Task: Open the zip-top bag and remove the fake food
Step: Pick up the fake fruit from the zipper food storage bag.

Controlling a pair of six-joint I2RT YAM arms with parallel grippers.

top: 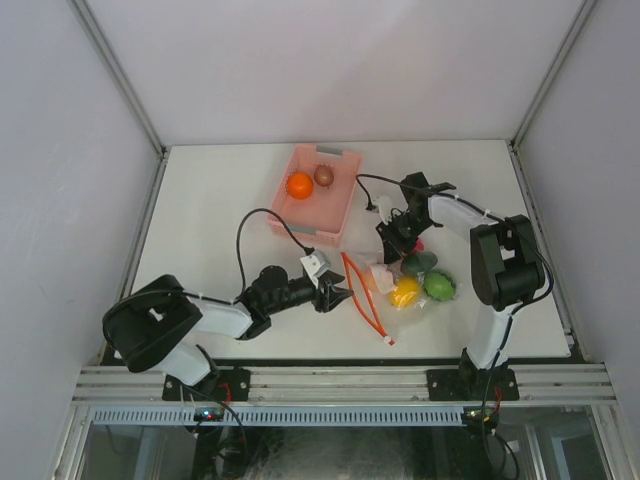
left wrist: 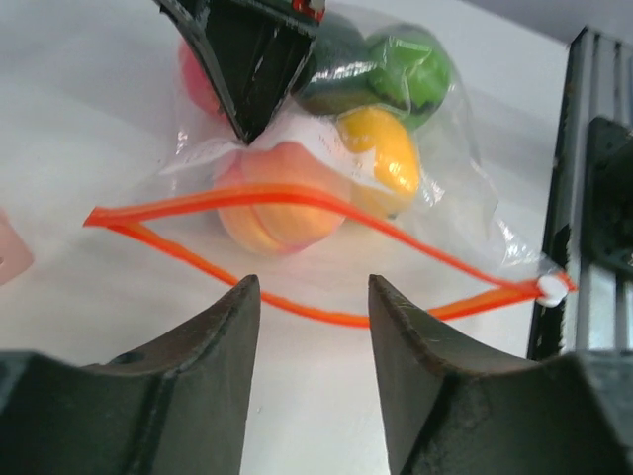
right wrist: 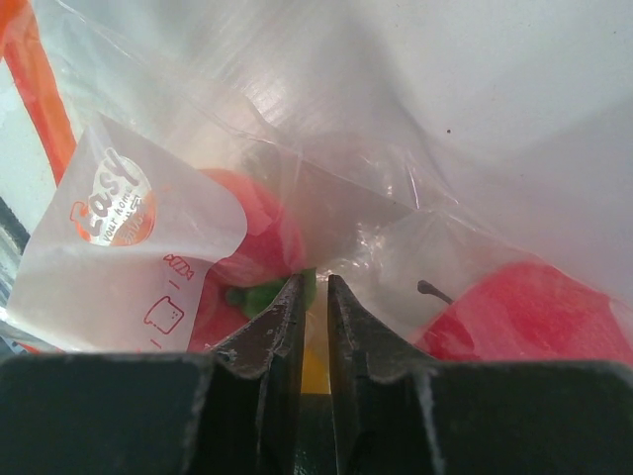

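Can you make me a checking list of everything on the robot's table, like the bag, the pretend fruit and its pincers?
Surface: white table, no spills seen.
Job's things: zip-top bag lies on the table, its red-orange zipper strip parted; fake food of several colours inside. An orange piece and a brown piece sit in the pink basket.
Clutter: nothing seen.
Grippers: left pincer open, facing the bag's mouth, holding nothing; right pincer shut on the bag's plastic.
Cables: black cable loops over the table by the left arm; second black cable by the right arm.
Surroundings: plain white walls; metal rail at the near edge.
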